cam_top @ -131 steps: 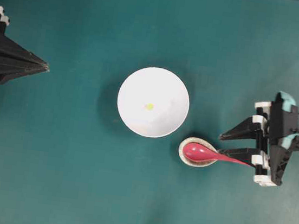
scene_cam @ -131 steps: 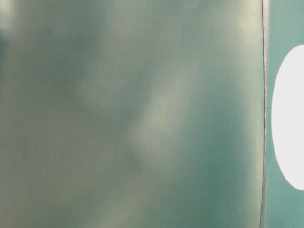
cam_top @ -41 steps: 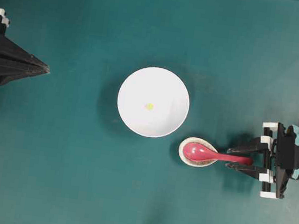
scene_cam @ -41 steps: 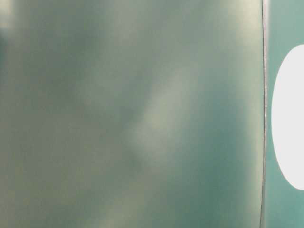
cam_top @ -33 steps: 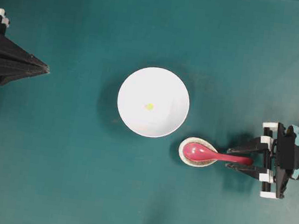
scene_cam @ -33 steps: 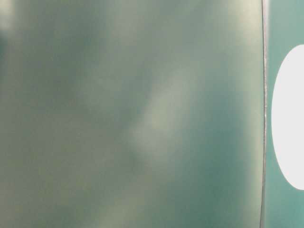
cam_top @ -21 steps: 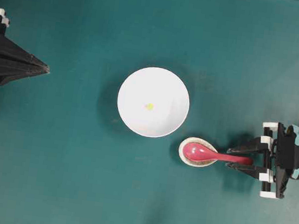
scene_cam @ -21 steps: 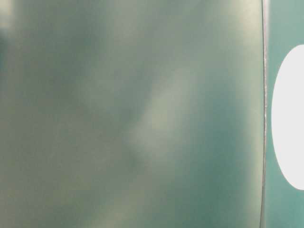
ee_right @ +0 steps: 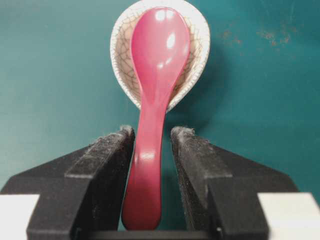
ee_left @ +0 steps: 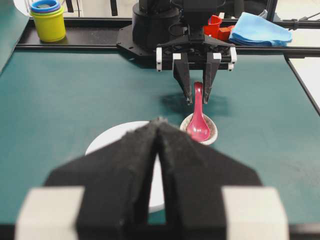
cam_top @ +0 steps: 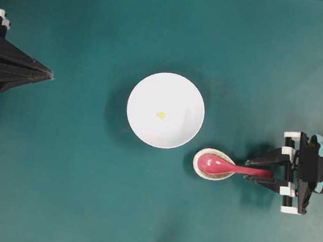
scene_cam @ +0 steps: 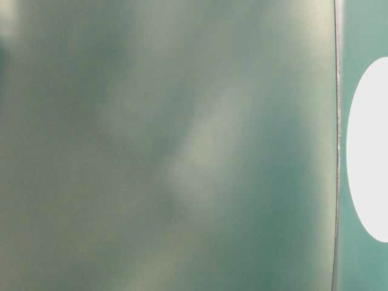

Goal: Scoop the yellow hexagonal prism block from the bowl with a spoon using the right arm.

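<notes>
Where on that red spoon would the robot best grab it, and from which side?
Probably by the handle of the red spoon, approached from its free end. The oval scoop lies in the small speckled spoon rest, so only the straight, narrow handle sticks out over the table. The right tool already straddles it, one finger on each side, with small gaps visible, so closing straight in should pinch it.

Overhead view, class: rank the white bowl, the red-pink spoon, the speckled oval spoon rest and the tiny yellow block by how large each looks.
1. Glossy round white bowl, largest.
2. Red-pink soup spoon, longer than the rest under it.
3. Speckled grey-white oval spoon rest.
4. Tiny yellow block inside the bowl, smallest.
</notes>
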